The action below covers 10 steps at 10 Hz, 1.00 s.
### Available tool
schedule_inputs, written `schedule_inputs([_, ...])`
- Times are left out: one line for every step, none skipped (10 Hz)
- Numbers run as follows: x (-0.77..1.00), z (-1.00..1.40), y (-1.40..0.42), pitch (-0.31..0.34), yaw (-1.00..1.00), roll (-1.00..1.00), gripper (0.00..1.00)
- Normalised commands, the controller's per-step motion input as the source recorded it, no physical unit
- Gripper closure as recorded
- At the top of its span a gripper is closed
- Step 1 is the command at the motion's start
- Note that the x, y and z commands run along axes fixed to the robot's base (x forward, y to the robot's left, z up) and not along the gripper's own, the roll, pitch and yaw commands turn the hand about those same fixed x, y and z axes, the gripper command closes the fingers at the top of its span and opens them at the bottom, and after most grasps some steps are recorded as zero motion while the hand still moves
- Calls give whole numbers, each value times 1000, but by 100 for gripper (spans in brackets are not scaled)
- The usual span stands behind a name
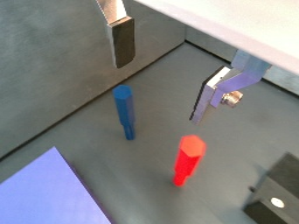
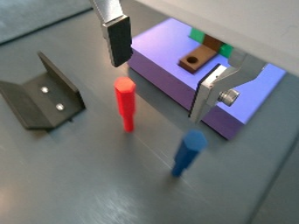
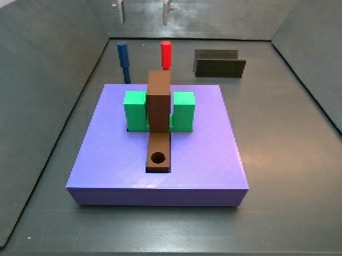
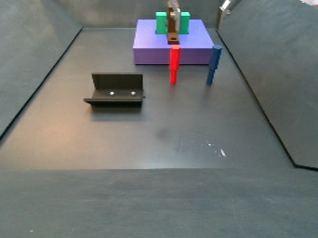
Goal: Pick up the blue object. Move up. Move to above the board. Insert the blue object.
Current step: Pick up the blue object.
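Blue peg upright on the floor, free of the gripper; gripper above it, fingers apart and empty.

Wrist view: the gripper (image 1: 163, 79) hangs above the floor with its silver fingers (image 1: 121, 39) spread wide and nothing between them; the blue peg (image 1: 124, 111) stands upright below the gap, the red peg (image 1: 187, 159) just beside it, a corner of the purple slab (image 1: 47, 188) and the fixture (image 1: 275, 199) at the frame edges.
Wrist view: gripper (image 2: 163, 72) apart; blue peg (image 2: 187, 153) and red peg (image 2: 124, 103) upright below it, fixture (image 2: 42, 94) to one side, board (image 2: 198, 59) on the slab (image 2: 176, 74).
Side view: blue peg (image 3: 123, 57) and red peg (image 3: 166, 54) stand beyond the slab (image 3: 160, 155); the board (image 3: 160, 120) lies between green blocks (image 3: 135, 110).
Side view: blue peg (image 4: 214, 65) stands just beside the slab (image 4: 155, 46), near the red peg (image 4: 174, 66); fixture (image 4: 115, 90) well apart.
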Motion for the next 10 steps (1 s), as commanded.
schedule_inputs([-320,-249,0,-4,-86,0,0])
schedule_inputs([-386,-254,0,-29,-83,0,0])
schedule_inputs([-360,-220,0,-50,-57,0,0])
schedule_inputs([-309,-246,-23,-67,-40,0,0])
schedule_inputs([-283,-214,-20,-74,-6,0,0])
schedule_inputs([-174,-191,-74,-84,0,0,0])
schedule_inputs([-23,-257,-163,-76,0,13,0])
schedule_inputs([0,-254,-189,-83,0,0,0])
schedule_inputs([0,-260,-203,-91,0,11,0])
schedule_inputs([0,-360,-94,-81,0,37,0])
